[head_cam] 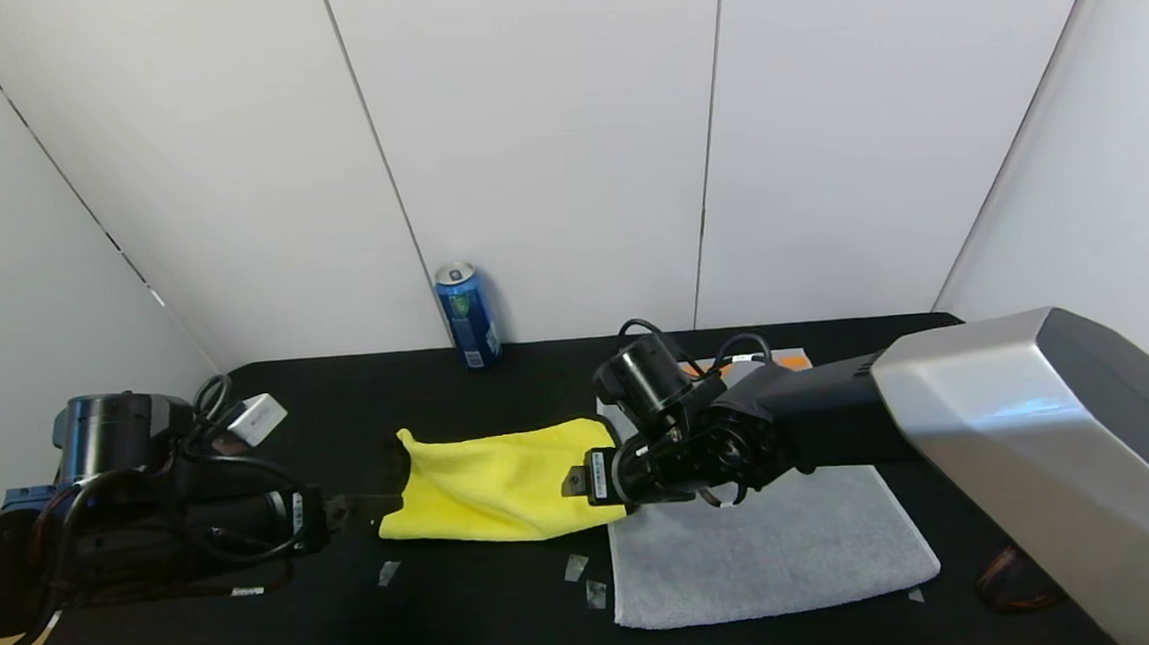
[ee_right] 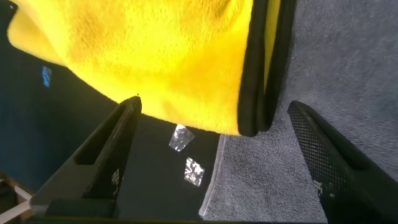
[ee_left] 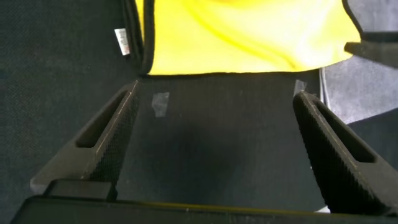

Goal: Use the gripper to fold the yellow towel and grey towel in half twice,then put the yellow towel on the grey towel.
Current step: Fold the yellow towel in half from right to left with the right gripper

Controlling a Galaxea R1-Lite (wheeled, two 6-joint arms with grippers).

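Observation:
The yellow towel (head_cam: 499, 482) lies folded over on the black table, its black-edged right side resting on the left edge of the grey towel (head_cam: 768, 550). The grey towel is spread flat to the right. My left gripper (head_cam: 366, 505) hovers at the yellow towel's left end, open and empty. In the left wrist view the yellow towel (ee_left: 242, 37) lies just beyond the open left gripper (ee_left: 214, 93). My right gripper (head_cam: 574, 482) hovers at the yellow towel's right end. In the right wrist view the right gripper (ee_right: 214, 104) is open over the yellow towel (ee_right: 143, 50) and the grey towel (ee_right: 267, 180).
A blue can (head_cam: 467, 314) stands at the back by the wall. A small white box (head_cam: 259, 419) is part of my left arm. Bits of clear tape (head_cam: 576, 566) are stuck on the table in front of the towels. White wall panels close the back and sides.

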